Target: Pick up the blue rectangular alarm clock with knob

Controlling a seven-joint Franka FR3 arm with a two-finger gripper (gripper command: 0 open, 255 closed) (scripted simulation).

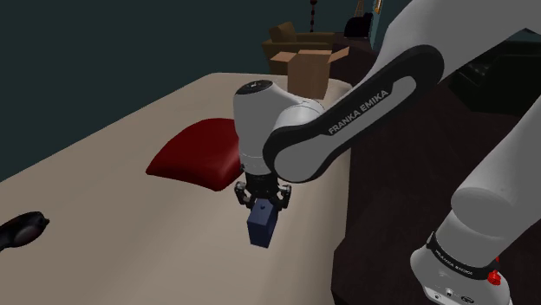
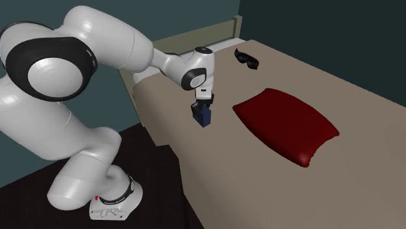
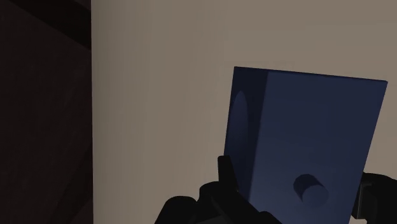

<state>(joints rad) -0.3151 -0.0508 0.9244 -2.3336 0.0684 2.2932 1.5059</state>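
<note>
Shoulder view: the all-black two-finger gripper [image 1: 263, 206] points down, clasping a dark-blue box-shaped alarm clock [image 1: 262, 227] at its upper end. The clock is above the flat beige surface [image 1: 130, 234], just beside a dark-red cushion [image 1: 195, 154]. A brown cardboard box stands beyond.

Second exterior view: the clock [image 2: 205, 116] hangs near the surface's edge; contact below cannot be told.

Wrist view: both fingers [image 3: 226, 173] press the clock's opposite sides. A short round knob [image 3: 308, 188] sits on one face.
</note>
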